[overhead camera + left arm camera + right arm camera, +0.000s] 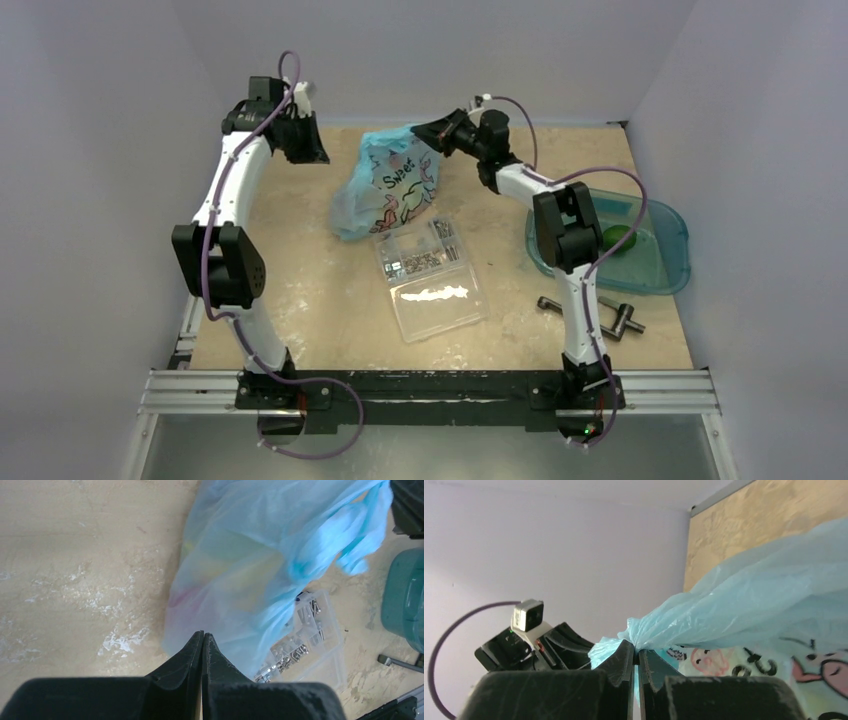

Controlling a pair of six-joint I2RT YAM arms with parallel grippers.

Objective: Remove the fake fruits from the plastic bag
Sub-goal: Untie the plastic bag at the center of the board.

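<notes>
Right gripper [636, 649] clamps a bunched top edge of the plastic bag [749, 600] directly ahead of it; left gripper [202, 635], closed and empty, hovers beside the bag, fake fruits [235, 560] faintly visible inside

Plastic bag [385, 195] behind box [435, 285]; tray [658, 262] at right.

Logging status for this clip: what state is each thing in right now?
plastic bag, bulging, pinched at its top
right claw, shut on plastic bag
left claw, shut, empty, apart from the bag
green fruit, out, lying in the teal tray
clear box, lying flat, small metal parts inside
</notes>
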